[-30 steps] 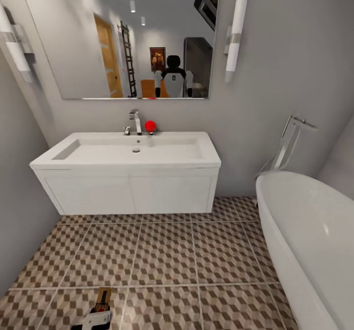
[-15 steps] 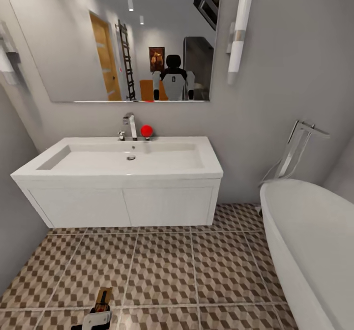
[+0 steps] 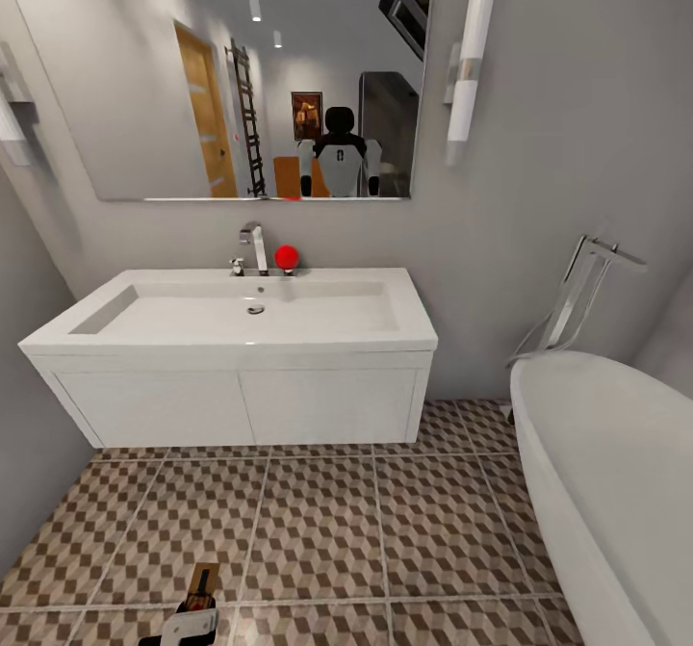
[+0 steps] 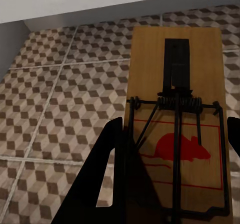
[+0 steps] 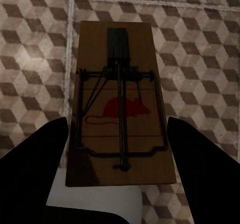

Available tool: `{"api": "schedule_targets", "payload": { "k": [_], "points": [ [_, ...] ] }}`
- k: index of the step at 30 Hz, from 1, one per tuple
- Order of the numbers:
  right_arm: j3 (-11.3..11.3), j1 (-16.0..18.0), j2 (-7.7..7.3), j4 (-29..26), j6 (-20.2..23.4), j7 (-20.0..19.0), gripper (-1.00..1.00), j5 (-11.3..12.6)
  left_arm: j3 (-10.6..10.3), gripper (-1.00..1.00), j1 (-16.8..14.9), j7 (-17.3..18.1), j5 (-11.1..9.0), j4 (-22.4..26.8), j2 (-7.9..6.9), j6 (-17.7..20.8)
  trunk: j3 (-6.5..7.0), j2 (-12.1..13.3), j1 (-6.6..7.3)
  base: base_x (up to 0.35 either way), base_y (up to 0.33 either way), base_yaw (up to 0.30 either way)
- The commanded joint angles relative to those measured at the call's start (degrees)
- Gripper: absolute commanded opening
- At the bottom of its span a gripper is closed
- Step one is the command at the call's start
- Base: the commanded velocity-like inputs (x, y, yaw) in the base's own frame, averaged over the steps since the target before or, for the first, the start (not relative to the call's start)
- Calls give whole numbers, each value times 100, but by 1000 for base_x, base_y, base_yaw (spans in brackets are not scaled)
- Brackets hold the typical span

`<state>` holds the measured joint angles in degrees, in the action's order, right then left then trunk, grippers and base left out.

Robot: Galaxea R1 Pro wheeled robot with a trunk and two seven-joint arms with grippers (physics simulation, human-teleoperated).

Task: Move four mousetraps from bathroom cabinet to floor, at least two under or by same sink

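- Two mousetraps show, one in each wrist view, each a brown wooden board with dark wire and a red mouse print.
- At the near left of the head view, the left hand [image 3: 190, 617] reaches in from the bottom edge with a trap sticking out forward above the bathroom floor [image 3: 318, 521].
- In the left wrist view, the left mousetrap [image 4: 176, 108] lies between the dark fingers [image 4: 107, 174], which sit close against its long sides; the left hand appears closed on it, above the cube-patterned tiles.
- Far from the hand, across the tiles, the sink [image 3: 241, 314] sits on its white wall-hung vanity with a chrome tap [image 3: 255, 246] and a red ball [image 3: 286, 257] beside it.
- A mirror [image 3: 241, 78] hangs above the basin, reflecting the robot.
- On the right, a white bathtub [image 3: 606, 473] stands on the same floor.
- In the right wrist view, the right mousetrap [image 5: 119, 108] rests between the right hand [image 5: 119, 149] fingers, which stand a little apart from its sides; whether they grip it I cannot tell.
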<state>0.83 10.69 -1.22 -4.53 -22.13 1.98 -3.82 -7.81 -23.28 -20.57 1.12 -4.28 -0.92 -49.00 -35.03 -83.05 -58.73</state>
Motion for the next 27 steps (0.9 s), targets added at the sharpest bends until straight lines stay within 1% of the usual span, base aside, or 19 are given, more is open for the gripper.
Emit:
{"api": "schedule_targets", "payload": {
  "k": [1,25,27],
  "points": [
    [5,4,-1,5,-17,21,-100,-40,-45,-100,-8,-70,25,-20,1,-15,-5,-3,0,0,0,0],
    [10,2,-1,-3,-28,12,-100,-45,-45,-100,-6,-64,28,-20,4,-13,-5,-3,0,0,0,0],
    [13,3,1,-35,-33,22,-100,-53,-45,-100,-6,-72,24,-17,4,65,-5,-3,0,0,0,0]
  ]
}}
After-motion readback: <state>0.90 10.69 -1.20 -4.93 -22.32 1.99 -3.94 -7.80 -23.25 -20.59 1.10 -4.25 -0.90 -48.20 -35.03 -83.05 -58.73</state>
